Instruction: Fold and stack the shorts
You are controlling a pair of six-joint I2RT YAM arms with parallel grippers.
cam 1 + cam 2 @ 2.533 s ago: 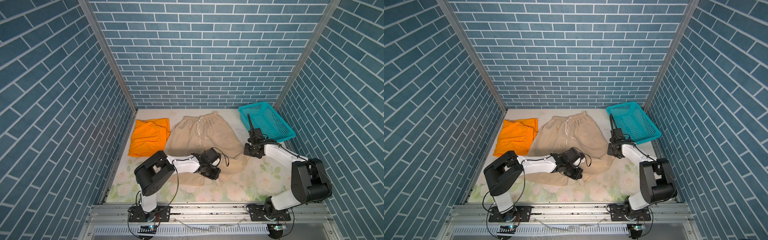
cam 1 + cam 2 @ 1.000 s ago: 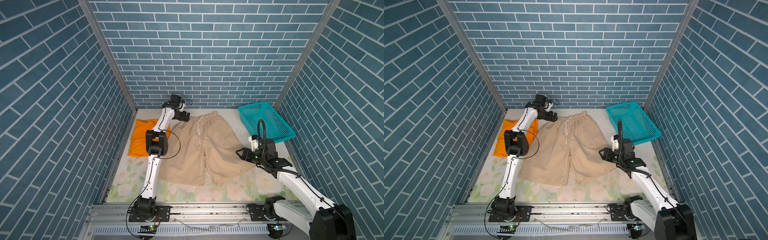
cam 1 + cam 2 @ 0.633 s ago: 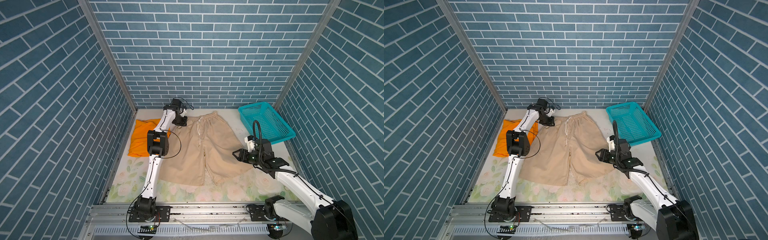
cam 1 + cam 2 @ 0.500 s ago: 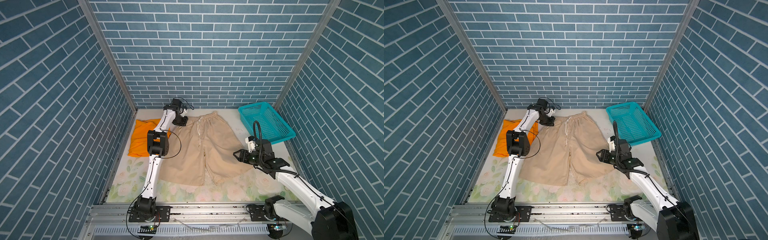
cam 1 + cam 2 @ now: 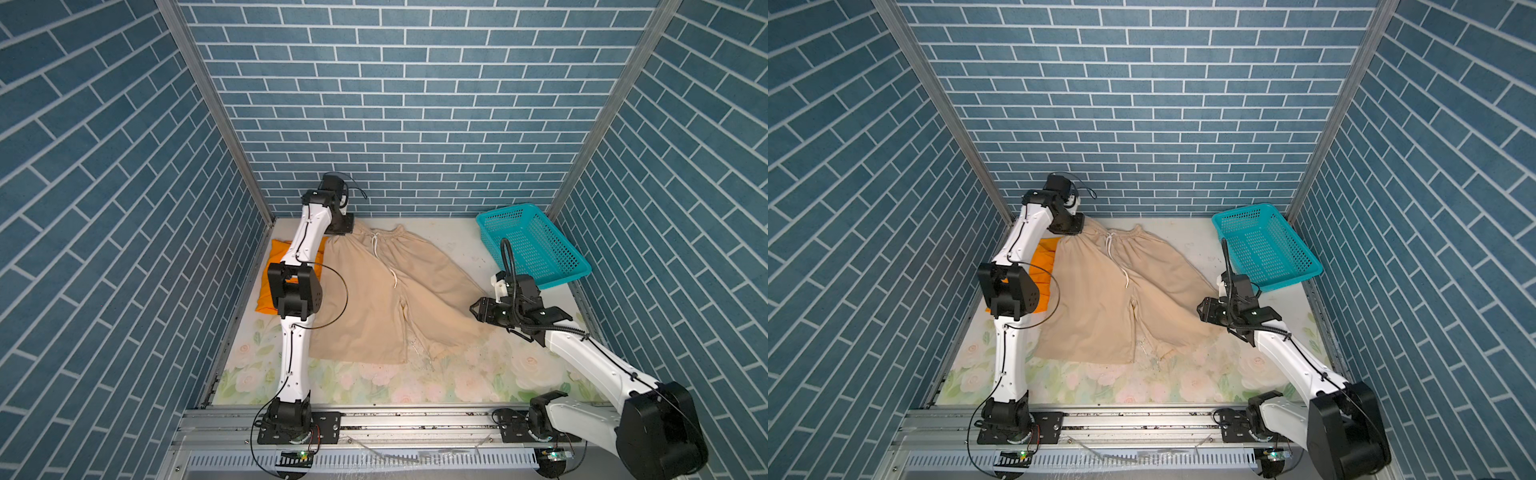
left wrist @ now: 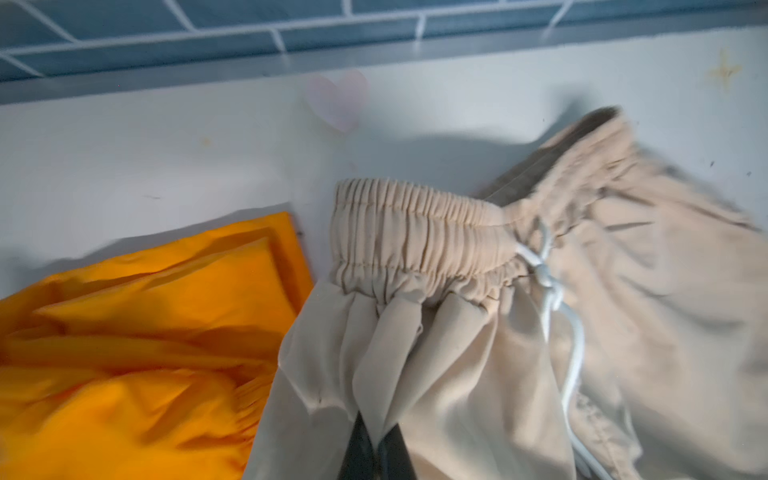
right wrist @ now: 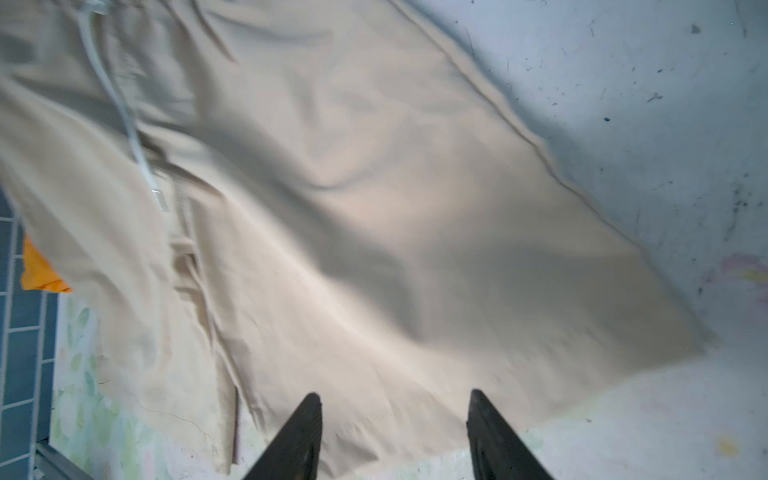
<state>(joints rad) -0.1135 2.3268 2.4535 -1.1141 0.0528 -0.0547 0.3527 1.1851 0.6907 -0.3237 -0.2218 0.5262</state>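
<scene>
step: first fold of beige shorts (image 5: pixel 374 299), spread at centre; orange shorts (image 5: pixel 264 291) at their 9 o'clock | left gripper (image 6: pixel 378 430): pinching waistband corner (image 6: pixel 374 232), 11 o'clock | right gripper (image 7: pixel 395 401): jaws apart, empty, over hem (image 7: pixel 561 386) at 4 o'clock | next: likely pinch hem, fold across

Left gripper (image 5: pixel 1074 232) holds beige shorts (image 5: pixel 1100 299) waistband corner.

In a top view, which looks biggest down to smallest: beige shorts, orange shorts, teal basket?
Largest: beige shorts.
Next: teal basket.
Smallest: orange shorts, but an arm covers part of them, so their full size is unsure.
</scene>
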